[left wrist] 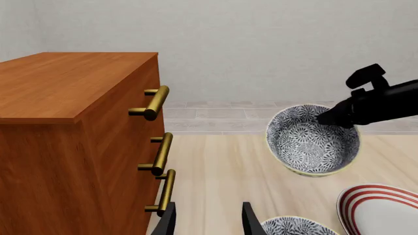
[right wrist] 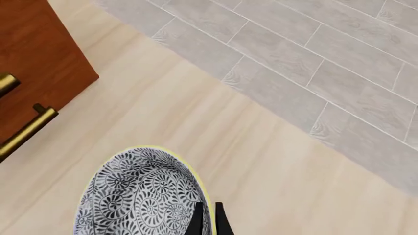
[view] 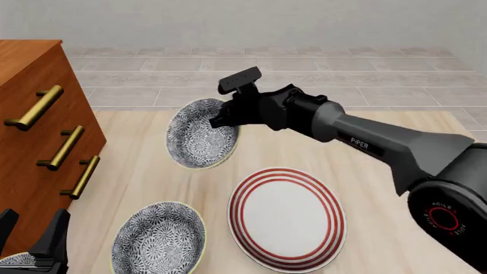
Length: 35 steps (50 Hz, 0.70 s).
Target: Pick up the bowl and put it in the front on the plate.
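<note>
The bowl is white with a dense blue-grey floral pattern. It hangs tilted above the far part of the table, its opening turned toward the camera. My right gripper is shut on its rim; the right wrist view shows the bowl with the fingertips pinched on its edge. The red-ringed plate lies flat at the front centre, below and to the right of the held bowl. My left gripper stands open and holds nothing at the front left. The left wrist view shows the bowl, the right gripper and the plate.
A second patterned bowl sits on the table left of the plate, beside my left gripper. The rim of another bowl peeks in at the bottom left corner. A wooden drawer cabinet with brass handles fills the left side.
</note>
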### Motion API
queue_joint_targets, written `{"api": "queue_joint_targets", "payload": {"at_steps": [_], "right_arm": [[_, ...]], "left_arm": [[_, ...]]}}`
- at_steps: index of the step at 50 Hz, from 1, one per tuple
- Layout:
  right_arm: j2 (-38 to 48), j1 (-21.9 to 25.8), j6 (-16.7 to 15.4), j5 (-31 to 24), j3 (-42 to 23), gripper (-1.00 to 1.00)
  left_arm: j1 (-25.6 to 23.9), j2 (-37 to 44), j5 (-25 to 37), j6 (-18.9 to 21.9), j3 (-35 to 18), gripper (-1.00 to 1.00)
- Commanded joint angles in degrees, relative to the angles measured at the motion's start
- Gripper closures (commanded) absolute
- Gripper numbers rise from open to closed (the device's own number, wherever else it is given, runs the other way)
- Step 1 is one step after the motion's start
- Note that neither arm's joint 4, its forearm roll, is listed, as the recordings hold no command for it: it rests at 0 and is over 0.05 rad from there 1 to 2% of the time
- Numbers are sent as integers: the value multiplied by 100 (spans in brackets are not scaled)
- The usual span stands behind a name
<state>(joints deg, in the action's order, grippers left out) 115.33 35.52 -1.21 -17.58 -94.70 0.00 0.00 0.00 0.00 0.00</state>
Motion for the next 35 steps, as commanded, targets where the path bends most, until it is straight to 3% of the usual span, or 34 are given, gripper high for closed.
{"api": "queue_joint_targets", "payload": {"at_steps": [1,19,24,35], "right_arm": [[-623,-93,14,100,596,100],[-1727,-332,47,434,1952,100],[-2133,-341,358,702,2586,100],[-2621,-406,620,990,3342,100]], "left_arm": [[0,0,0,0,0,-100],[0,0,0,0,0,-100],[0,0,0,0,0,-100],[0,0,0,0,0,-100]]}}
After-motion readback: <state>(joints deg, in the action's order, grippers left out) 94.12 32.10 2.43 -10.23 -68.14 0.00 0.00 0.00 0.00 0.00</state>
